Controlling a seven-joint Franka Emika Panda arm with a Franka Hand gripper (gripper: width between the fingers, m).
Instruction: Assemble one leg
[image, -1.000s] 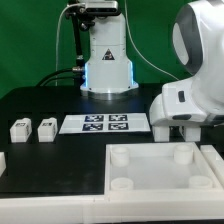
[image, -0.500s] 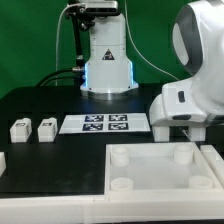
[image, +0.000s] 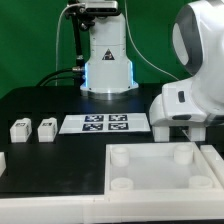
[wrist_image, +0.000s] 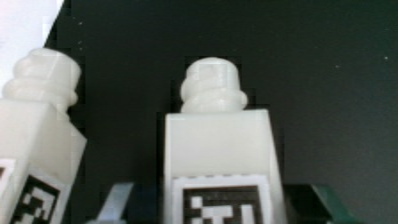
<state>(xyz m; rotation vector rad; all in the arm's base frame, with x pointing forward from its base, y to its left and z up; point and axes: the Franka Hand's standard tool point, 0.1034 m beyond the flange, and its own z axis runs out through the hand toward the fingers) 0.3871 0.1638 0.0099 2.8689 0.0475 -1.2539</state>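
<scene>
- Exterior view: you've got two small chunky white plastic blocks with tags, the outer spare leg (image: 18, 129) and the inner spare leg (image: 46, 128). They sit side by side, not touching, on the black table (image: 40, 100) near its edge on the exterior view's left.
- The thin flat white marker board (image: 105, 124) lies mid-table, near the inner spare leg.
- The large white square tray-like piece with round sockets (image: 150, 172) sits along the near edge, toward the corner on the exterior view's right.
- The white robot arm (image: 190, 95) hangs low near the edge on the exterior view's right. Its housing hides the tool here.
- Wrist view: the gripper (wrist_image: 221, 205) straddles the centre leg (wrist_image: 217, 140), a white block with a knobbed stud on its end and a black-and-white tag facing the camera. There's a finger (wrist_image: 121, 203) on each side.
- The pads grip the block.
- The neighbour leg (wrist_image: 36, 130) sits just beside it, parallel, with a strip of table between.
</scene>
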